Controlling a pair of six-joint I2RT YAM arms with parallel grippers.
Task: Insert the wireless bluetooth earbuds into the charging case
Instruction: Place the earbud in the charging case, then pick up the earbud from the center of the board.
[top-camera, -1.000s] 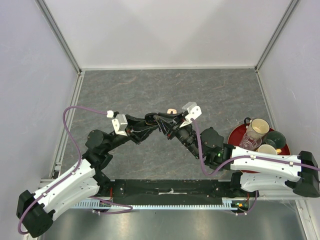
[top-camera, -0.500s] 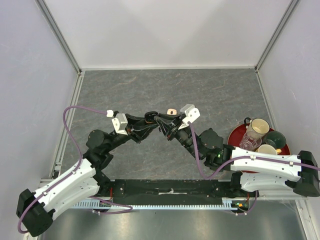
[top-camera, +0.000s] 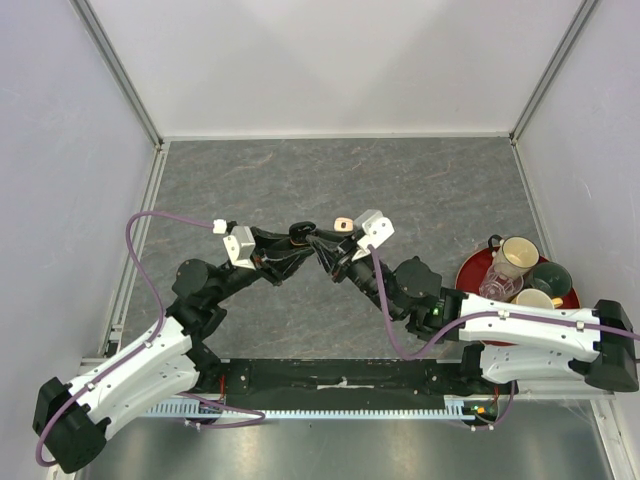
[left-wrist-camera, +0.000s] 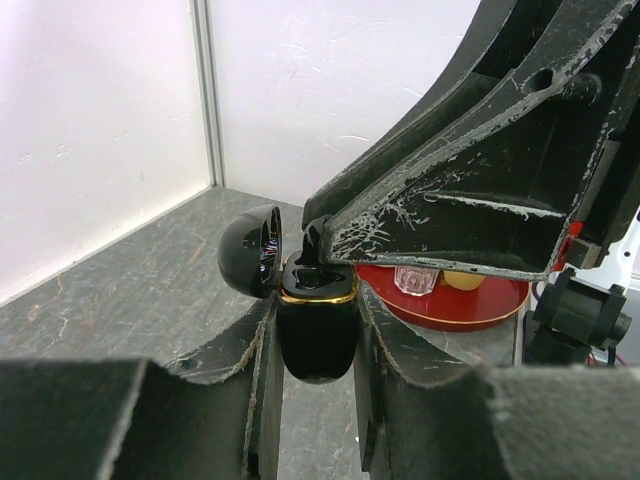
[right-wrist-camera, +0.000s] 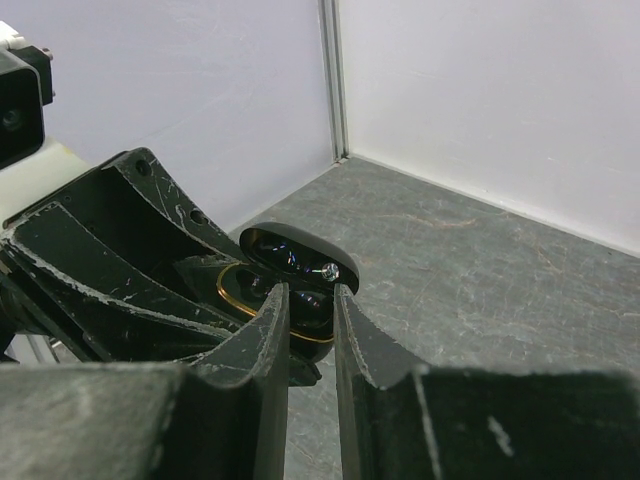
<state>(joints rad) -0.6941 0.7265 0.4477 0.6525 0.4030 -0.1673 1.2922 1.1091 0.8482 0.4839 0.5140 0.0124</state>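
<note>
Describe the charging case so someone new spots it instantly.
Start at the middle of the grey table, where the left gripper reaches in. The charging case is the glossy black pod clamped in it. Its gold rim and open domed lid set it apart from the matte, scratched fingers gripping it.

Lab test booth: white walls (top-camera: 330, 60), aluminium framing (top-camera: 120, 72), grey tabletop (top-camera: 420, 180).

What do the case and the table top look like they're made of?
The case: likely glossy black plastic, judging by sharp reflections, with a shiny gold band, perhaps metal. The table: matte grey with stone-like veining, possibly laminate or a mat.
</note>
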